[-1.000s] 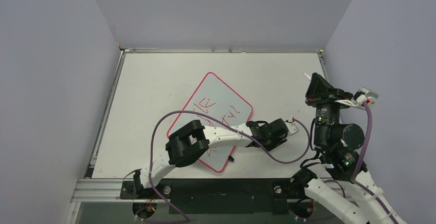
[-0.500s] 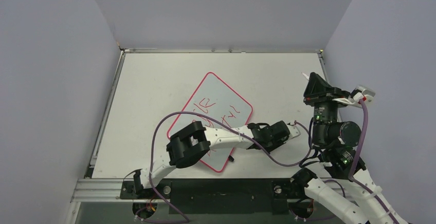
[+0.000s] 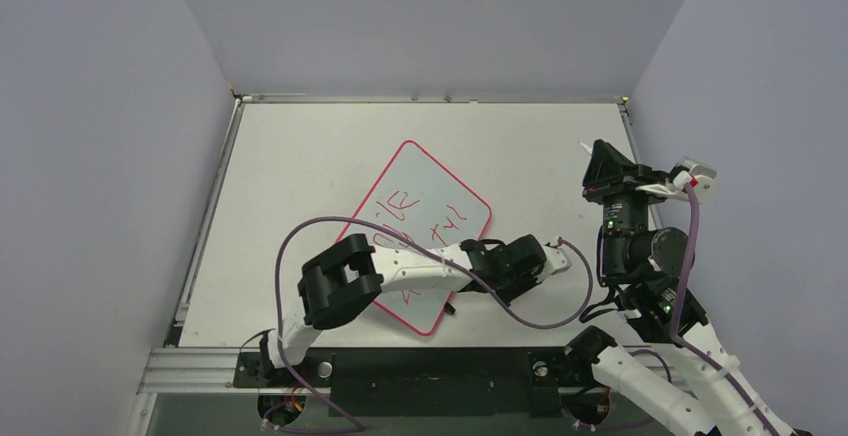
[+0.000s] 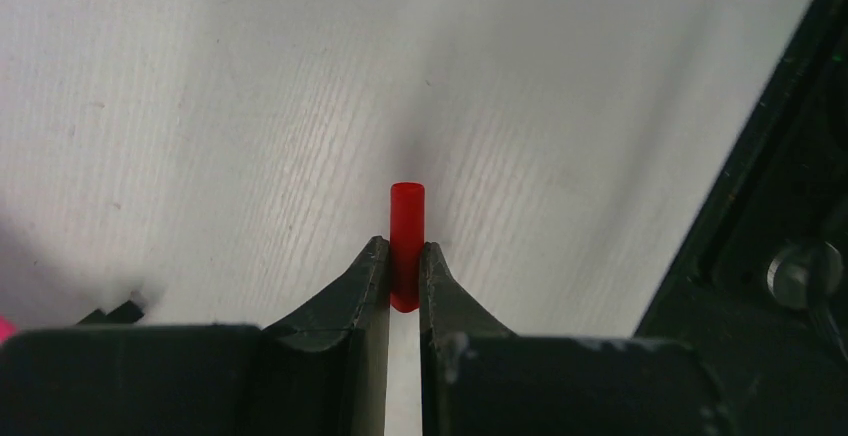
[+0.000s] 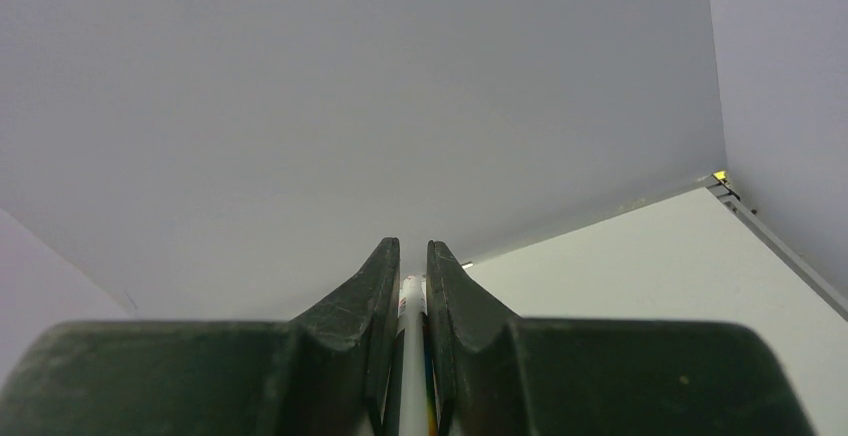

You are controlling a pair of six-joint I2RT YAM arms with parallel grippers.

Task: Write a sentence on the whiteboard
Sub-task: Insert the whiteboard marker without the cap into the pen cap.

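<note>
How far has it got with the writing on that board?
Red lettering already lies across the whiteboard. The left pincer grips a red cap over the table; the right pincer holds the marker raised, away from it. Probably only capping remains.

The left arm [image 3: 400, 268] stretches low from its base at the near edge toward the right edge, elbow bent. The left gripper [image 4: 405, 248] has its 2 fingers [image 4: 372, 266] pinched on a red cap [image 4: 406, 221]. The right arm [image 3: 640, 256] stands raised beside the right edge. The right gripper [image 5: 412, 256] points toward the far edge, clamped on a white marker [image 5: 411, 301].
</note>
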